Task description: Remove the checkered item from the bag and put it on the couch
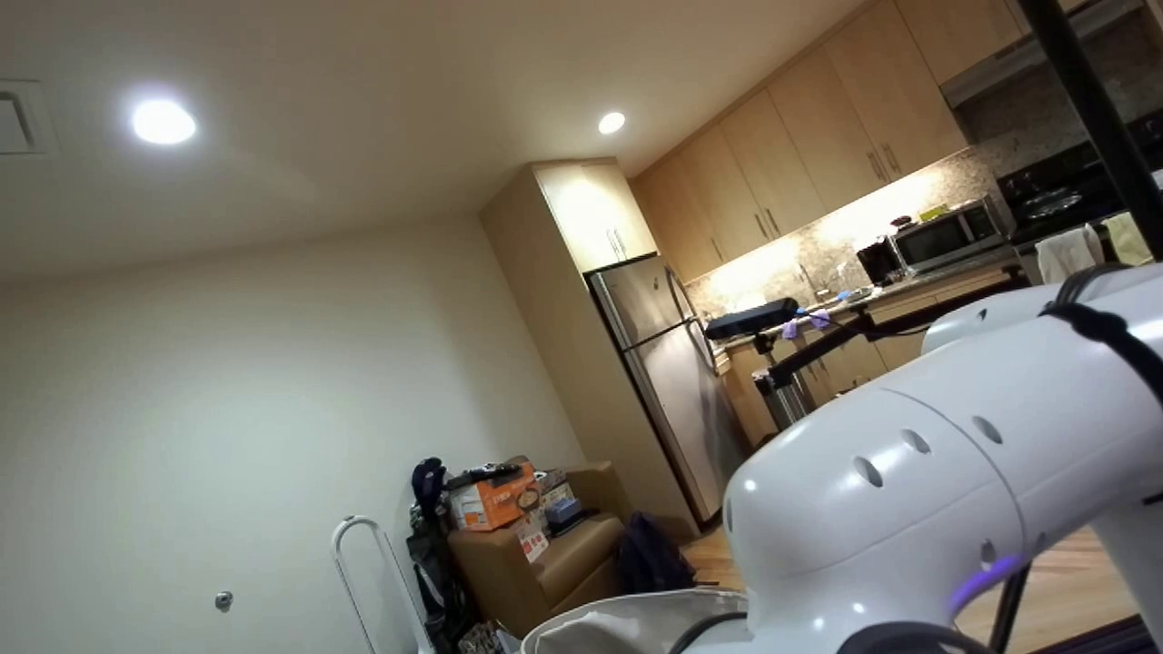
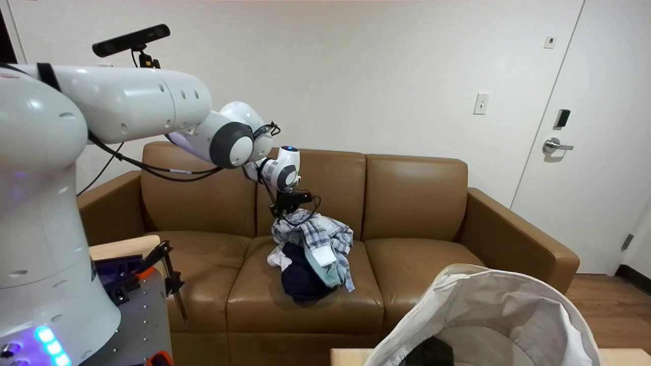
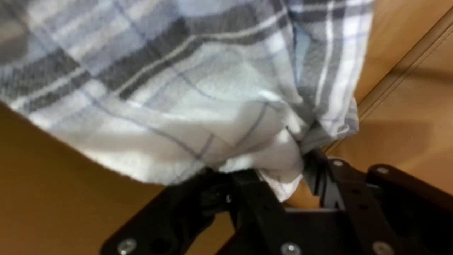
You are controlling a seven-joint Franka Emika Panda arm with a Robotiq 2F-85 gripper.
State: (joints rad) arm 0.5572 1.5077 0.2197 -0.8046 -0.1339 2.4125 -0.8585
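The pale fabric bag [image 2: 488, 305] gapes open at a light wooden tabletop [image 2: 623, 357], with a dark item [image 2: 432, 353] low inside; its bottom runs out of frame. The checkered cloth [image 2: 316, 229] is outside it, on the middle seat of the couch [image 2: 422, 259], lying over dark blue cloth [image 2: 305, 280] and pale green cloth [image 2: 328, 273]. The gripper [image 3: 279, 167] is partly closed, a bunched fold of the checkered cloth pinched between its fingers. In an exterior view an orange box [image 1: 495, 501] sits on a brown seat [image 1: 495, 565], contents unseen.
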